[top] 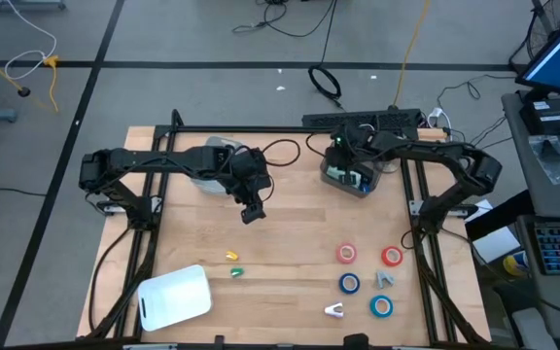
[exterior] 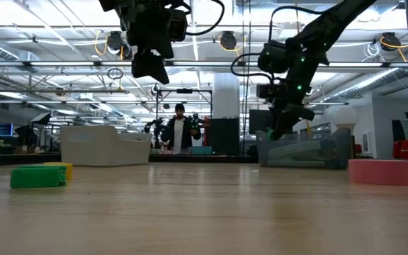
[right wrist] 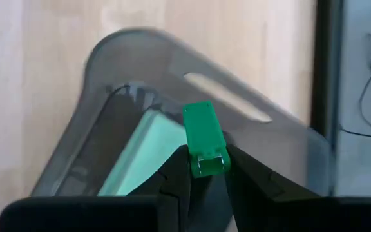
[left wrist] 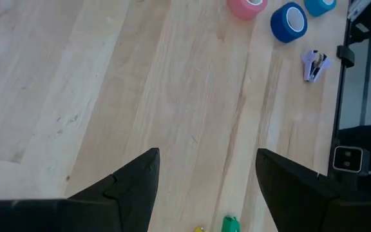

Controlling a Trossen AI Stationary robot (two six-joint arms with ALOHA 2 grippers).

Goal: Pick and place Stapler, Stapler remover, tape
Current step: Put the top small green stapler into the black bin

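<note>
My right gripper (right wrist: 206, 171) is shut on a small green stapler (right wrist: 204, 135) and hangs over the grey bin (top: 356, 181) at the table's far right. A pale teal thing (right wrist: 152, 149) lies inside that bin. My left gripper (top: 253, 212) is open and empty, raised above the table's middle. A yellow stapler (top: 231, 256) and a second green one (top: 236, 272) lie flat on the wood near it. Two red tape rolls (top: 346, 254) and two blue ones (top: 349, 283) lie flat at the near right, with two staple removers (top: 334, 310) among them. My right gripper pinches the green stapler between its two fingers (right wrist: 176, 175) at the stapler's near end (right wrist: 209, 162). The stapler's length runs on past the fingertips. It is lifted clear, over the grey bin's opening (right wrist: 237, 109).
A white bin (top: 175, 297) sits at the near left corner. A whitish bin (top: 207, 160) stands at the far left beneath my left arm. Black frame rails (top: 426, 262) run along both sides of the table. Bare wood (top: 290, 243) spans the middle. A person (exterior: 179, 131) stands far behind.
</note>
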